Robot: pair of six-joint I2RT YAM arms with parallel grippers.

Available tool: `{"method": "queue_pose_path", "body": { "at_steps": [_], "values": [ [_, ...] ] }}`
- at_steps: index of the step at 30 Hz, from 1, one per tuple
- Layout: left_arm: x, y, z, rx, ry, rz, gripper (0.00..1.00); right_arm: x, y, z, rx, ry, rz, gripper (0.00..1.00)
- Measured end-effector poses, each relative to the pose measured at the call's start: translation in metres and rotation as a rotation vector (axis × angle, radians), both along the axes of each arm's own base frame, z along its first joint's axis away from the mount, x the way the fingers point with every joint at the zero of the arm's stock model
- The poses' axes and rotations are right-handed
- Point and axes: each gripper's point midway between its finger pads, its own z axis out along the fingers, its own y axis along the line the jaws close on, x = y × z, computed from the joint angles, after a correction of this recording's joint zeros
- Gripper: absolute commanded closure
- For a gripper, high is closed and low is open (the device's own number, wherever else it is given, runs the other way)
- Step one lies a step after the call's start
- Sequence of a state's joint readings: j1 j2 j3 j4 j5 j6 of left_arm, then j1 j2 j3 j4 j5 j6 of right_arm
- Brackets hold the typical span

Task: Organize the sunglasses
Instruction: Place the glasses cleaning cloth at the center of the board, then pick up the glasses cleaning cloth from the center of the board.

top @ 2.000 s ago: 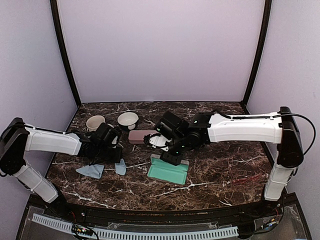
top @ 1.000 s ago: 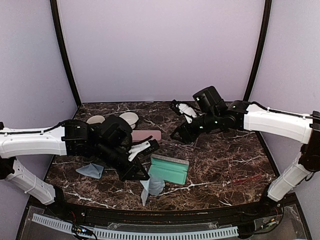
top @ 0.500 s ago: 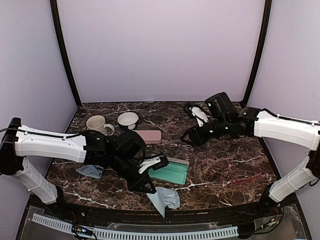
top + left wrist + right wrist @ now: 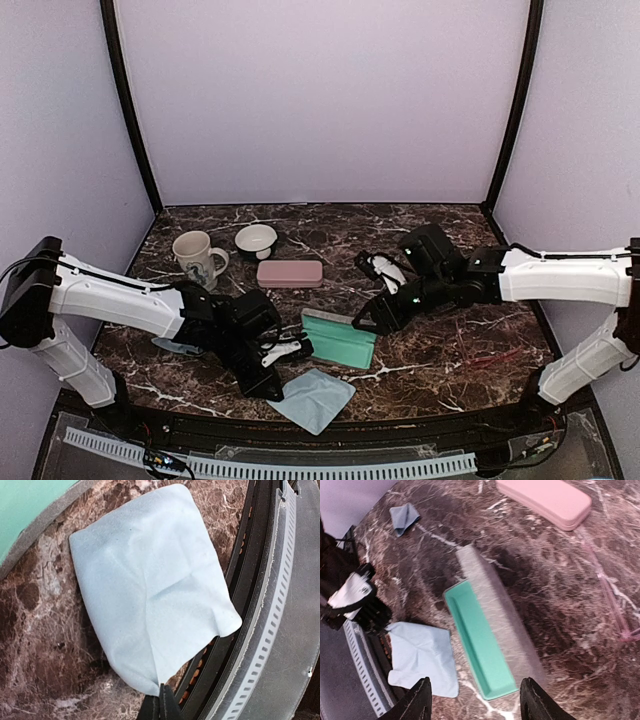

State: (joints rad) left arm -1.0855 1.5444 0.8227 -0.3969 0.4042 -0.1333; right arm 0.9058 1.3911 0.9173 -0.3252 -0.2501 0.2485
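The cloth [image 4: 315, 400] now lies spread flat at the worktop's front edge, where half a second ago it hung bunched. The right claw [image 4: 474, 682] has swung down from the back right to hover near the right end of the open green-lined case [image 4: 340, 345]. Its fingers stand apart with nothing between them. The left claw [image 4: 162, 702] is pinched tight on one corner of the cloth. Only red reflections show toward the front right corner, well apart from the case, their long axis running roughly along the front edge. These reflections show to the right of the right claw, away from where it points. The sunglasses cannot be picked out with confidence.
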Motion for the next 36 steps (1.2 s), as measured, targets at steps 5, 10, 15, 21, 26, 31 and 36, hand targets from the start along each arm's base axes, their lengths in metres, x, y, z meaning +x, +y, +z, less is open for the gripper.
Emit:
{"method": "queue_pose_path", "body": {
  "at_steps": [5, 10, 15, 21, 26, 31, 36],
  "values": [
    [0.013, 0.001, -0.003, 0.026, -0.059, 0.038, 1.0, -0.048, 0.022, -0.007, 0.028, 0.041, 0.108, 0.41],
    [0.03, 0.007, -0.006, 0.061, -0.113, 0.094, 1.0, -0.079, 0.029, -0.023, -0.003, 0.078, 0.162, 0.44],
    [0.049, 0.013, -0.006, 0.084, -0.169, 0.143, 0.98, -0.091, 0.033, -0.047, -0.061, 0.108, 0.17, 0.46],
    [0.058, 0.019, -0.005, 0.103, -0.2, 0.168, 0.96, -0.098, 0.033, -0.079, -0.145, 0.133, 0.159, 0.5],
    [0.058, 0.022, -0.007, 0.119, -0.2, 0.171, 0.86, -0.103, 0.032, -0.094, -0.192, 0.139, 0.151, 0.53],
    [0.06, 0.024, -0.007, 0.125, -0.206, 0.179, 0.61, -0.107, 0.034, -0.11, -0.252, 0.127, 0.15, 0.56],
    [0.066, 0.026, -0.001, 0.125, -0.235, 0.217, 0.5, -0.106, 0.039, -0.113, -0.282, 0.099, 0.141, 0.6]
  ]
}}
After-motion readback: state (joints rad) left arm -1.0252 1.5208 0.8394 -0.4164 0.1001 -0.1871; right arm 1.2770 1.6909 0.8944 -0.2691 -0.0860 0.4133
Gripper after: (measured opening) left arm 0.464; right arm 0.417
